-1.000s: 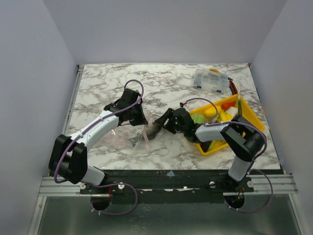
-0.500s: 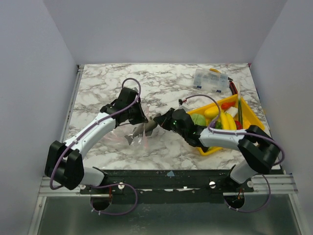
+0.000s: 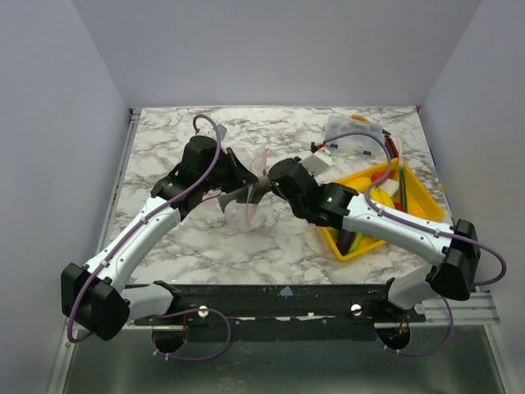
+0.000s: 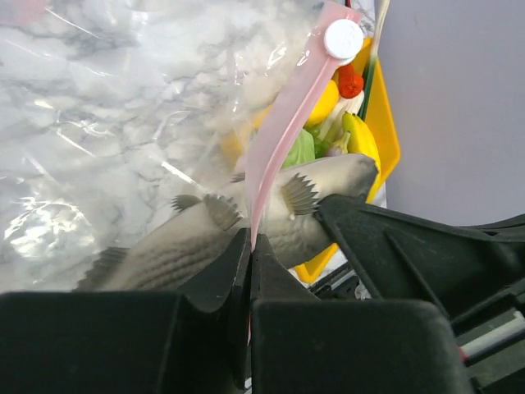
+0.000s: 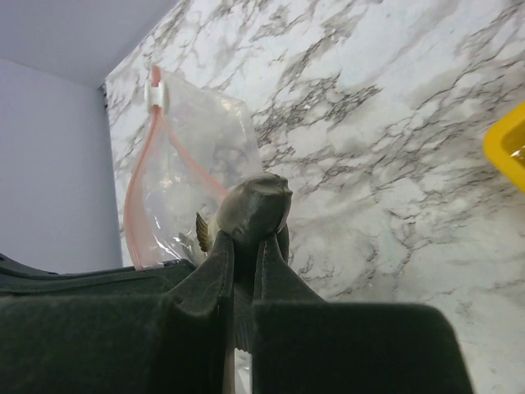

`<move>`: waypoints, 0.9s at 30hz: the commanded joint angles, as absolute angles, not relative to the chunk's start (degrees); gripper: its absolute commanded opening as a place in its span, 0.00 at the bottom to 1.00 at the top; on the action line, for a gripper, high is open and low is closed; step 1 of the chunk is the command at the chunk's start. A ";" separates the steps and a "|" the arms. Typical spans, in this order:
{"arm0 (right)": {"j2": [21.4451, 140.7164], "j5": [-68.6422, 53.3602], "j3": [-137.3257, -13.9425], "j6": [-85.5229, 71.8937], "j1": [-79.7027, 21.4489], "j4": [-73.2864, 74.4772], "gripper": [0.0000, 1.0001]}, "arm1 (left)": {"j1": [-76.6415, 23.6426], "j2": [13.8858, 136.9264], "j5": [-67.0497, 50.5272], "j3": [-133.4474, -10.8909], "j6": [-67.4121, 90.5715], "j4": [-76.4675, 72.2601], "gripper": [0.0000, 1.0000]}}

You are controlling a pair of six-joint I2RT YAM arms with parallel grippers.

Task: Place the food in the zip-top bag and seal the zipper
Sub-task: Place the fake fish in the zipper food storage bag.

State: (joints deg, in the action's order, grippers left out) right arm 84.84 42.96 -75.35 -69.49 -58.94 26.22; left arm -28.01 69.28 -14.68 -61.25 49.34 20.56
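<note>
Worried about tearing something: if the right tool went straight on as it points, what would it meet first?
Likely the zip-top bag at its pink zipper, where the fish it grips enters; depth is unclear.

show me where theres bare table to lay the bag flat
Free: the far-left corner of the table, left of the left gripper; and the near-middle strip between the zip-top bag and the near edge. Crowded: the centre, where the right gripper holds a toy fish at the bag, and the right side, with yellow tray and clear box.
</note>
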 commanded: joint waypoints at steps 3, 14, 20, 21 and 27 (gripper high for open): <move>84.61 50.21 -80.91 -73.73 -59.88 36.02 0.00 | -28.30 68.69 -14.13 -58.97 48.98 19.06 0.00; 92.36 59.76 -81.45 -61.16 -70.05 29.70 0.00 | -27.58 70.15 -31.23 -64.77 53.82 16.29 0.00; 83.82 49.74 -73.83 -50.41 -69.81 18.76 0.18 | -26.86 66.42 -32.14 -62.58 54.72 13.67 0.00; 82.53 47.51 -74.29 -48.56 -69.66 19.16 0.36 | -26.65 66.04 -31.73 -62.74 54.32 14.51 0.00; 82.16 34.72 -86.48 -37.76 -65.31 35.46 0.76 | -24.66 64.50 -30.04 -63.09 51.21 18.89 0.00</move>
State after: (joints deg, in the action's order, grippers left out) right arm 83.05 44.14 -79.09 -46.81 -67.29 28.58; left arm -26.15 66.13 -29.21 -62.46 53.08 16.91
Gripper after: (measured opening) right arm 0.749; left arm 0.011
